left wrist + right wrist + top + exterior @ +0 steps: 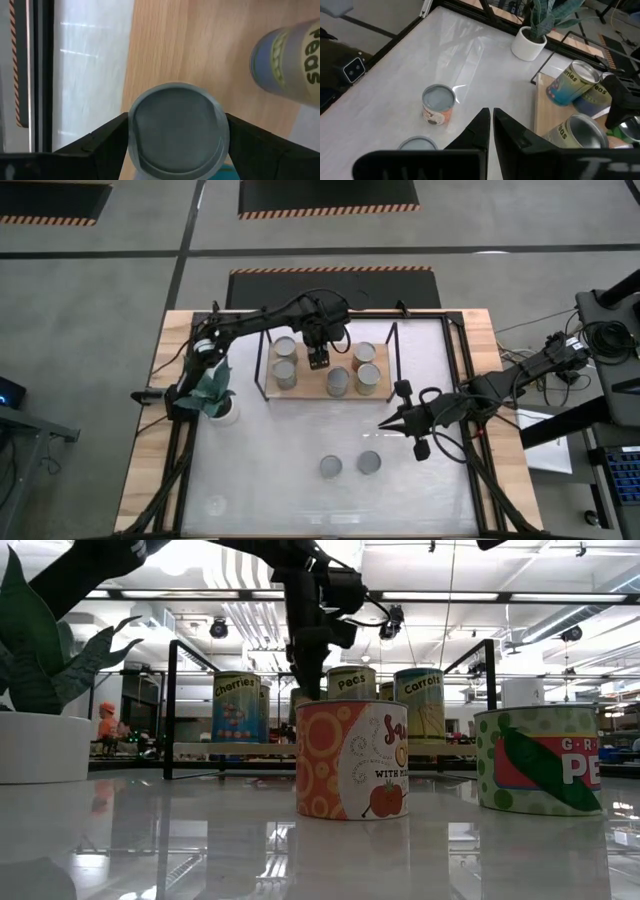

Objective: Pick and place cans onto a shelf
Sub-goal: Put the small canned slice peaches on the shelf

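Note:
The shelf (308,391) is a light-wood board in a thin black frame at the table's far middle. Several cans stand on it, among them two at its left (285,346) (284,372) and two at its right (364,352) (368,376). My left gripper (177,132) is above the board's middle, shut on a can (175,125) with a grey round top. Two more cans (331,467) (369,462) stand on the white table near its front. My right gripper (491,125) is shut and empty over the table, right of the shelf. My left gripper pinches the can's round side wall (134,135) between its two fingers (107,140), one on each side, just below the top rim. The fingers come from above, pointing down. The can is upright over the board; whether its base rests on the board, I cannot tell.
A white pot with a teal plant (222,412) stands left of the shelf. A can labelled peas (292,60) stands close beside the held can. In the low view, the two front cans (352,760) (540,760) stand before the shelf. The shelf's black frame posts (392,350) rise around the board.

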Available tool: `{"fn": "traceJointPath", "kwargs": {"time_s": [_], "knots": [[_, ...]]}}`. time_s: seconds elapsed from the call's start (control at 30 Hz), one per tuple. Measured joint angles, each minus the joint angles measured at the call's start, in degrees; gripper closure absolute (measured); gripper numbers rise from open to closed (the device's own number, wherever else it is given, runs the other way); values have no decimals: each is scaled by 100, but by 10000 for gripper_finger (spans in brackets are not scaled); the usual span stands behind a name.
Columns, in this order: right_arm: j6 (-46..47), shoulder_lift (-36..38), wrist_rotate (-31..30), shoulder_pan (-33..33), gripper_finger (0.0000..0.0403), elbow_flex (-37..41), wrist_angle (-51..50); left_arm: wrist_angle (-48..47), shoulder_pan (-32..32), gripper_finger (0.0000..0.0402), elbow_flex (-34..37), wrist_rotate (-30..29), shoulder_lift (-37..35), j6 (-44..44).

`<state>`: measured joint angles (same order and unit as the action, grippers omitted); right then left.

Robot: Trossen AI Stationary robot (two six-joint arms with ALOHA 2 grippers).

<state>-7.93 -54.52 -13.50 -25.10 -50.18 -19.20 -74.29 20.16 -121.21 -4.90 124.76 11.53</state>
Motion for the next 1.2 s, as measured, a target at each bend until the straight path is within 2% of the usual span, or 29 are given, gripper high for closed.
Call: {"fn": "traceJointPath", "kwargs": {"time_s": [0.3,0.73,0.87,1.2], "knots": [[116,2,0,-4,390,22,20,191,-13,127,299,0,-27,-2],[8,2,-2,-4,390,51,187,1501,-21,127,1825,-102,-833,-56],[-93,2,-2,-3,390,51,243,1640,-20,126,2014,-445,-834,-57],[-349,2,-4,0,390,51,333,1932,14,105,2108,-763,-817,42]]}}
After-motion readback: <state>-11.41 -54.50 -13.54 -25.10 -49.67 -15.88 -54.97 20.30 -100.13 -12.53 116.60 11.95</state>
